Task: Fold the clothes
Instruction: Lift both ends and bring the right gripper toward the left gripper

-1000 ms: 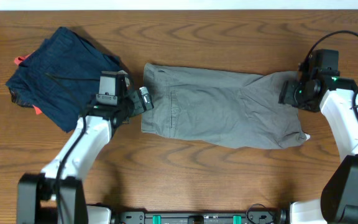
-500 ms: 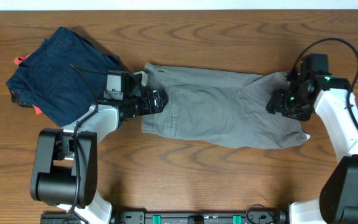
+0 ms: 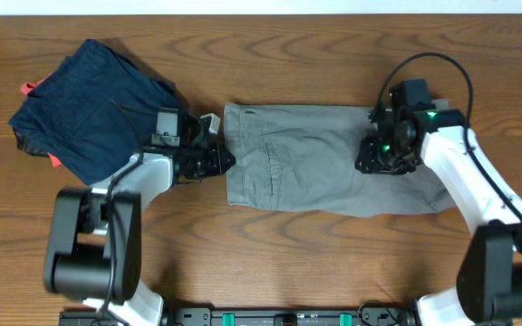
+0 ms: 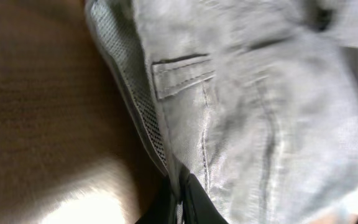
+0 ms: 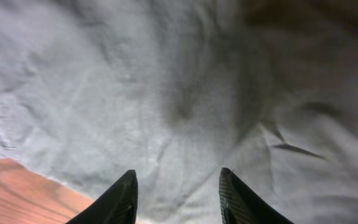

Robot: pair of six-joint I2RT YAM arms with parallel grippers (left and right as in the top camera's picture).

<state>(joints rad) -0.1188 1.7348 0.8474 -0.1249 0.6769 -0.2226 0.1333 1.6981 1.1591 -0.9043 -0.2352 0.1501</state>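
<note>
Left hand point(image 3: 217, 161) pinches the waistband edge of the shorts point(image 3: 315, 163), spread across the worktop point(image 3: 288, 263). Right hand point(image 5: 176, 174) hangs partly open over the leg end. I'd close on both layers there, lift low, and carry evenly toward the waistband.

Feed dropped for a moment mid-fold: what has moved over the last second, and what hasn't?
The right gripper swept left from the leg end to above the middle of the shorts, jaws open. The left gripper pushed onto the waistband, then backed to its edge, where it looks pinched shut on the cloth. The shorts' waistband edge shifted right. The navy garment stayed put.
</note>
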